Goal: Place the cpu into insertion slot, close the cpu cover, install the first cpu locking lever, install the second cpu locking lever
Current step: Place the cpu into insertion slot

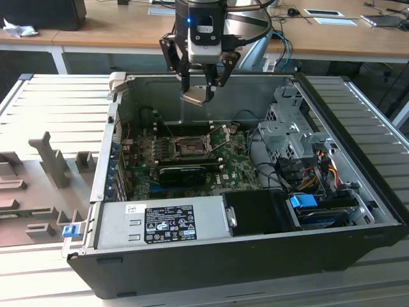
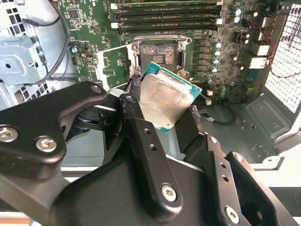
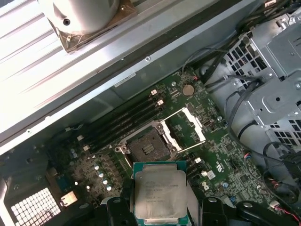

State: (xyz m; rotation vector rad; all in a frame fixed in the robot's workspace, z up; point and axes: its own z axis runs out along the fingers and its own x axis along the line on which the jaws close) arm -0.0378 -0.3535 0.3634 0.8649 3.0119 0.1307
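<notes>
Gripper (image 1: 199, 92) clamped on the cpu (image 3: 159, 190), which is tilted and held in the air over the open computer case (image 1: 255, 259), well apart from the insertion slot (image 3: 149, 145). Slot bare. Cpu cover (image 3: 196, 125) swung open beside it. Green motherboard (image 3: 225, 160) all around.

Both wrist views above insertion slot (image 2: 159, 52) (image 3: 149, 145)

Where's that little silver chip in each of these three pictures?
Exterior view: the cpu hangs in the gripper above the open case.
Second wrist view: the cpu sits tilted in the gripper, before the insertion slot.
First wrist view: the cpu faces the camera, beside the insertion slot.
Shared landmark: the insertion slot, uncovered.
</notes>
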